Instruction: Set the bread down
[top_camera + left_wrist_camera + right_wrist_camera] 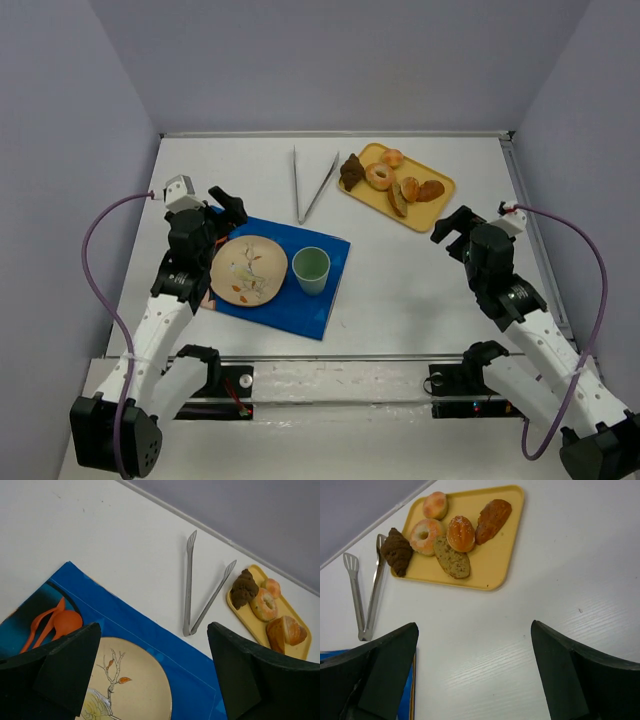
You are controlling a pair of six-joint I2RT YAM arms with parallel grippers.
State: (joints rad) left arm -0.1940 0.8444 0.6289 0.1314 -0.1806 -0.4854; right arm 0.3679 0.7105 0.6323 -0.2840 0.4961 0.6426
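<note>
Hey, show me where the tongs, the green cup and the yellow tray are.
tongs (296,185), top view, midway along the left-hand leg.
green cup (311,268), top view, the inside of the cup.
yellow tray (492,562), right wrist view, bare floor beside the bread.

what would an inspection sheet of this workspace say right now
surface: white table, no spills seen
job's things: six breads on yellow tray, far right; plate bare, on blue mat
clutter: tongs beside tray; green cup on mat; orange spoon and fork on mat
grippers: left gripper open, empty, by the plate; right gripper open, empty
cables: purple cable loops off each arm
surroundings: plain grey walls; nothing else seen
</note>
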